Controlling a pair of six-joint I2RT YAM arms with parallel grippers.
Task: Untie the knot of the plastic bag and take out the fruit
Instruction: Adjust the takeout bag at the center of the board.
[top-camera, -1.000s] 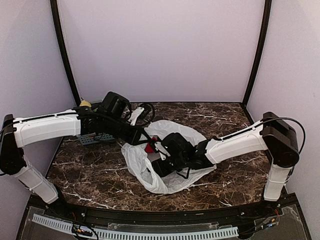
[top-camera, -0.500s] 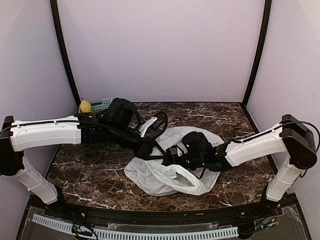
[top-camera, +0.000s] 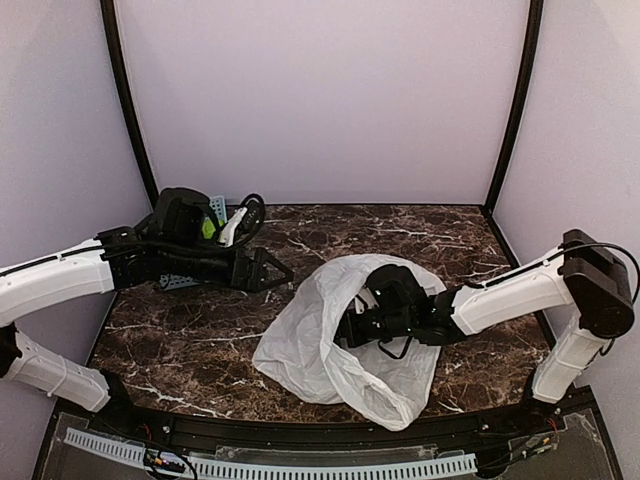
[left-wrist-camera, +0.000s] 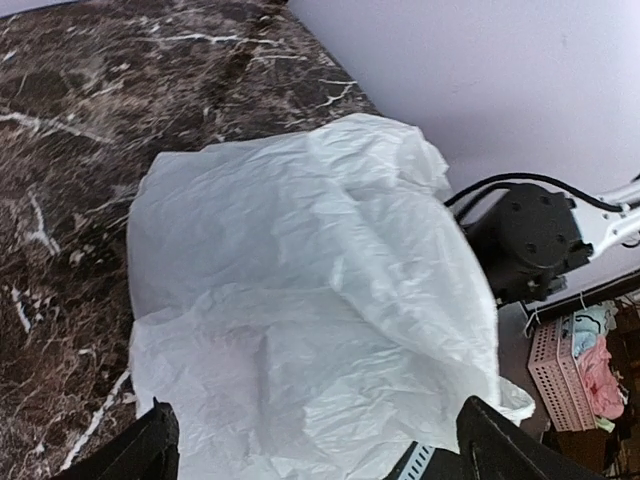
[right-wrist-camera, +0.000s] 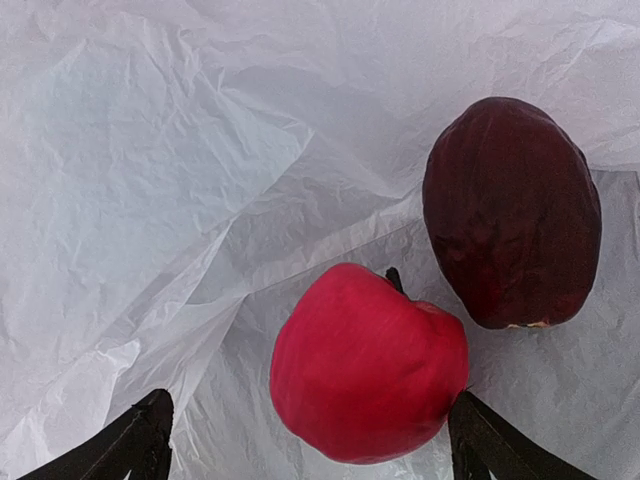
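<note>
Bag, top view: large thin crinkly white plastic bag (top-camera: 300, 350) lies near the middle of the dark brown marbled stone table (top-camera: 180, 340), with its open side towards the right arm.
Right arm, top view: white and black right arm (top-camera: 500, 295) stretches in from the right edge. Its front end is inside the bag under an arch of plastic, so the right jaws are mostly hidden here.
Left arm, top view: white and black left arm (top-camera: 60, 280) comes in from the left. The left jaws are spread in a V, empty, pointing at the bag and apart from it.
Basket, top view: small blue lattice basket (top-camera: 178, 283) is at the back left of the table, partly behind the left arm.
Left jaws, left wrist view: black fingertips (left-wrist-camera: 160, 440) sit in the lower corners, wide apart, holding nothing.
Bag, left wrist view: it is puffed up on the table and fills the middle, just ahead of the tips.
Fruit, right wrist view: bright red round apple (right-wrist-camera: 365, 365) and dark red oval fruit (right-wrist-camera: 510, 210) lie just beside each other on the plastic inside the bag.
Right jaws, right wrist view: they are wide apart and not closed on anything. The red apple lies between the tips and just ahead of them. Whether a tip touches it, I cannot tell.
</note>
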